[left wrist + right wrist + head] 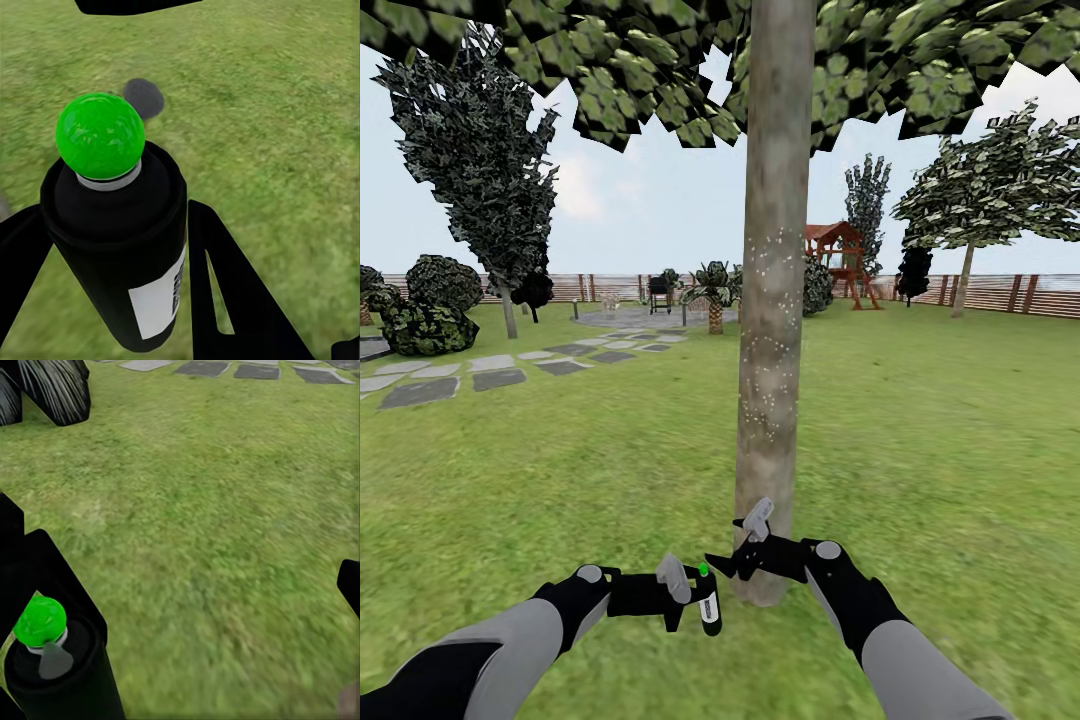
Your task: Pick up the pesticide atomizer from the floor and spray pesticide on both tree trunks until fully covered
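The near tree trunk (772, 300) rises straight ahead, mottled grey-brown, with white speckles scattered over its middle. The pesticide atomizer (709, 603) is a small dark can with a white label and a green dot on top. It stands upright just left of the trunk's base, with my left gripper (695, 600) shut on it. In the left wrist view the atomizer (112, 247) sits between the black fingers (232, 300). My right gripper (728, 562) hovers open at the trunk's foot, close to the atomizer (60, 679). The second tree (965, 275) stands far right by the fence.
Lawn spreads all round. Stepping stones (490, 375) and dark shrubs (425, 320) lie to the left, beside a tall conifer (490, 180). A short palm (715, 290), a grill (659, 290) and a wooden playset (842, 258) stand before the slat fence (1010, 293).
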Controlling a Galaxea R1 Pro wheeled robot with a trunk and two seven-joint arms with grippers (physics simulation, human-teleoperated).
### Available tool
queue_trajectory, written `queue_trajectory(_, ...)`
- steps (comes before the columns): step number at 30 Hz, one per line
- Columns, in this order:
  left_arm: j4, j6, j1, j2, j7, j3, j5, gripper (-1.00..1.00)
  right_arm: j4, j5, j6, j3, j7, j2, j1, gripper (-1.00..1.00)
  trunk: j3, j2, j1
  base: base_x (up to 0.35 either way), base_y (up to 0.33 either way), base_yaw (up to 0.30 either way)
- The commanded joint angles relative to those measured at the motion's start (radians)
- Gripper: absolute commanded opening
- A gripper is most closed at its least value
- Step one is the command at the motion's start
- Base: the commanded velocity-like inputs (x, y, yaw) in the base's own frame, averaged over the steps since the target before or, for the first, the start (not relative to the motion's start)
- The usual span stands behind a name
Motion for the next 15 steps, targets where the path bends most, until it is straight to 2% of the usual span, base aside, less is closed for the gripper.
queue_trajectory(1, 0.0, -0.001, 0.0, 0.0, 0.001, 0.002, 0.0, -1.0, 0.0, 0.0, 0.0, 0.0, 0.0, 0.0, 0.0, 1.0, 0.0, 0.0, 0.0, 0.0, 0.0, 0.0)
queue_trajectory(10, 0.0, -0.001, 0.0, -0.006, 0.001, 0.003, 0.0, -1.0, 0.0, 0.0, 0.001, 0.0, -0.001, 0.001, 0.0, 1.0, 0.0, 0.0, 0.0, 0.0, 0.0, 0.0)
queue_trajectory(15, 0.0, -0.001, 0.0, -0.006, 0.001, 0.003, 0.0, -1.0, 0.005, 0.0, 0.002, 0.003, -0.07, 0.002, 0.0, 1.0, 0.0, 0.0, 0.0, 0.0, 0.0, 0.0)
